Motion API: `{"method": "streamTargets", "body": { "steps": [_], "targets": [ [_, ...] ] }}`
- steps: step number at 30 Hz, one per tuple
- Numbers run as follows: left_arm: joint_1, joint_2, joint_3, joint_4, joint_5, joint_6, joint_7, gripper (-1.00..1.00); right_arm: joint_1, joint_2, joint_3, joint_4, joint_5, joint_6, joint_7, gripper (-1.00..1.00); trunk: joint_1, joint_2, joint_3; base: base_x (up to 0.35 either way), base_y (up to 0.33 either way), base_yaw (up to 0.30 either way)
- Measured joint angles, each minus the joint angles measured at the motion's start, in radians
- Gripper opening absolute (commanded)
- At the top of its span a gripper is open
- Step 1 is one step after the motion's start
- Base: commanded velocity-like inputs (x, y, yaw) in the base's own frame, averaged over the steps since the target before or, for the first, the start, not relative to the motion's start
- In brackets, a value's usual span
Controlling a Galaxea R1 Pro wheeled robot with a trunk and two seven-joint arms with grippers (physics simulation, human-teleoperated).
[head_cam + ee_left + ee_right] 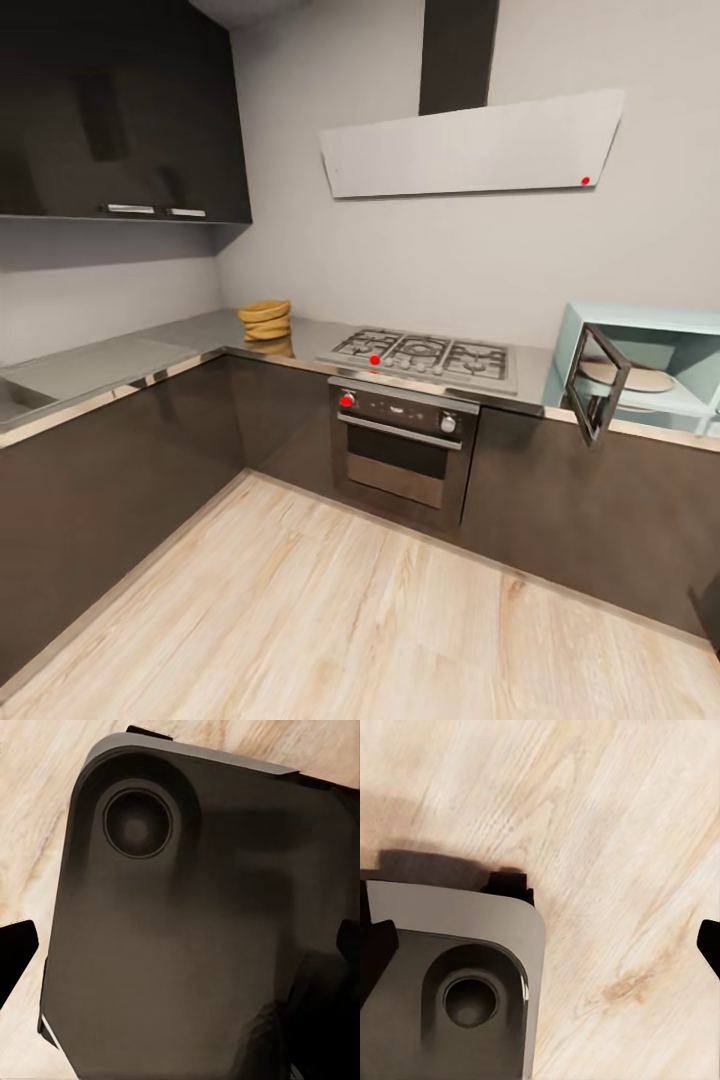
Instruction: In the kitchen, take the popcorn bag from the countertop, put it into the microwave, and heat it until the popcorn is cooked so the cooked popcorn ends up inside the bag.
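We see the popcorn bag [265,320] sitting upright on the countertop [120,360] at the inner corner of the L, near the back wall and to the left of the gas hob [425,357]. It is a squat mustard-tan sack whose rolled rim faces up; it reads wider than tall, so its long axis runs roughly level along the counter, and a faint reflection of it lies on the shiny slab just in front. From this distance we cannot make out whether anything lies inside the bag. At the right end of the counter stands the pale-blue microwave [690,330], well apart from the bag with the hob between them. Its dark-framed glass door [597,385] is swung open towards the room, and inside we see a pale round turntable plate [625,377] and nothing resting on it. Below the hob sits the dark steel oven [405,450] with its bar handle, door closed. A white slanted hood [470,150] hangs above the hob, and dark wall cabinets [120,110] fill the upper left. In both wrist views we look down at the robot's dark base [187,930] over the pale wood floor [622,832]; only black fingertip slivers show at the edges, likely set wide, though we cannot tell for certain how either pair of jaws stands.
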Motion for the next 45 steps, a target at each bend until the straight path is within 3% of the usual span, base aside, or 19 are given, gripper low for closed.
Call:
{"method": "streamTargets", "body": {
  "steps": [8,27,45],
  "targets": [
    [0.001,0.001,-0.001,0.000,0.000,0.000,0.000,1.00,0.000,-0.003,0.000,0.000,0.000,-0.003,0.001,1.00,0.000,0.000,0.000,0.025,0.000,0.066],
    [0.000,0.003,-0.001,0.000,-0.002,0.001,0.000,1.00,0.000,-0.003,0.001,-0.001,0.004,-0.003,0.004,1.00,-0.001,0.000,0.000,0.300,0.000,0.003],
    [0.000,0.003,-0.001,0.000,-0.002,0.000,0.000,1.00,0.000,-0.005,0.000,-0.001,0.002,-0.005,0.001,1.00,0.000,0.000,0.000,0.212,0.000,0.183]
  ]
}}
